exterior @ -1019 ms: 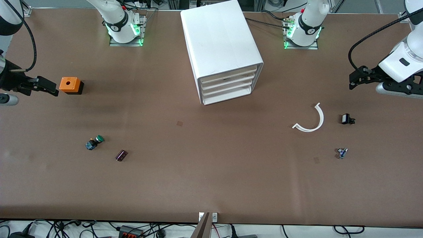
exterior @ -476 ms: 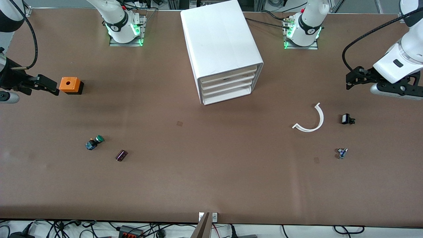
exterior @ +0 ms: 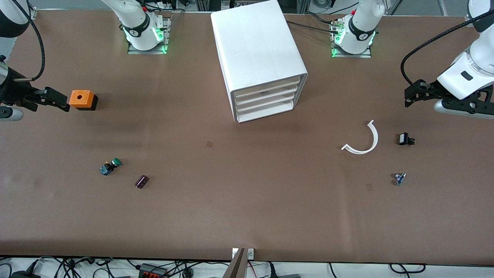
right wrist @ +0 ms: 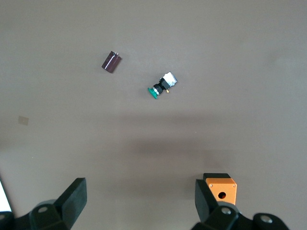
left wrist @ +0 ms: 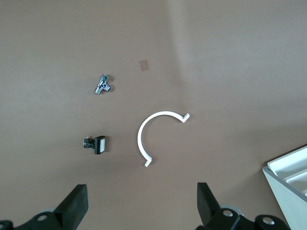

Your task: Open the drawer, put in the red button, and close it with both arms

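The white cabinet [exterior: 257, 54] stands at the middle of the table's robot side, its four drawers [exterior: 266, 98] all shut and facing the front camera. No red button shows in any view. My left gripper [exterior: 410, 97] is open and empty above the table at the left arm's end; in the left wrist view [left wrist: 141, 206] only bare table lies between its fingers. My right gripper [exterior: 58, 101] is open and empty at the right arm's end, right beside the orange box [exterior: 82, 99]; in the right wrist view [right wrist: 139, 203] the box [right wrist: 221, 189] sits by one finger.
A green-capped button [exterior: 110, 166] and a dark cylinder [exterior: 141, 181] lie nearer the front camera than the orange box. A white curved strip [exterior: 364, 141], a small black part [exterior: 405, 139] and a metal fitting [exterior: 399, 178] lie below the left gripper.
The left gripper shifted slightly toward the cabinet. The right gripper barely moved. Nothing on the table moved.
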Robot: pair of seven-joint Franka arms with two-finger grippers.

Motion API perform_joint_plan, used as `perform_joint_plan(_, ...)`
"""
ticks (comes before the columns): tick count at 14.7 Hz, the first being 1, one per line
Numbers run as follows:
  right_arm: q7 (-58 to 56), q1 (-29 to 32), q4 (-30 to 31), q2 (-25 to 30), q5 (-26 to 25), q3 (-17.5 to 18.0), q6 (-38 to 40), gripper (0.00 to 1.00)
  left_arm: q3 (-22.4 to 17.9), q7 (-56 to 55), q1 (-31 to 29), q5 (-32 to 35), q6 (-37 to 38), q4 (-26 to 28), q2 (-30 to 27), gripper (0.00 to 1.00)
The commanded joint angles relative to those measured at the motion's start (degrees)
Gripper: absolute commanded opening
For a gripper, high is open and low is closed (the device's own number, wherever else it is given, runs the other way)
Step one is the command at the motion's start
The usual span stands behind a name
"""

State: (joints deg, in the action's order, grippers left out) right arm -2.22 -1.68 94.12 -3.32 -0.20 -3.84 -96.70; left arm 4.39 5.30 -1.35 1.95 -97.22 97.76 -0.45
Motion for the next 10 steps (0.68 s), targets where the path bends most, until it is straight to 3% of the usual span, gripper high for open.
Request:
perform_joint_plan(1, -0.24, 0.01, 0.89, 1.12, -0.15, 0.15, -0.60, 1.00, 0.18, -0.20, -0.14, 0.25, 0.98, -1.88, 0.80, 1.00)
perform_joint_plan(10, -0.06, 0.09, 0.97, 1.21, -0.24, 0.15, -0.59, 1.00, 0.27, -0.38, 0.04, 0.25, 3.17, -3.46, 0.89, 1.00)
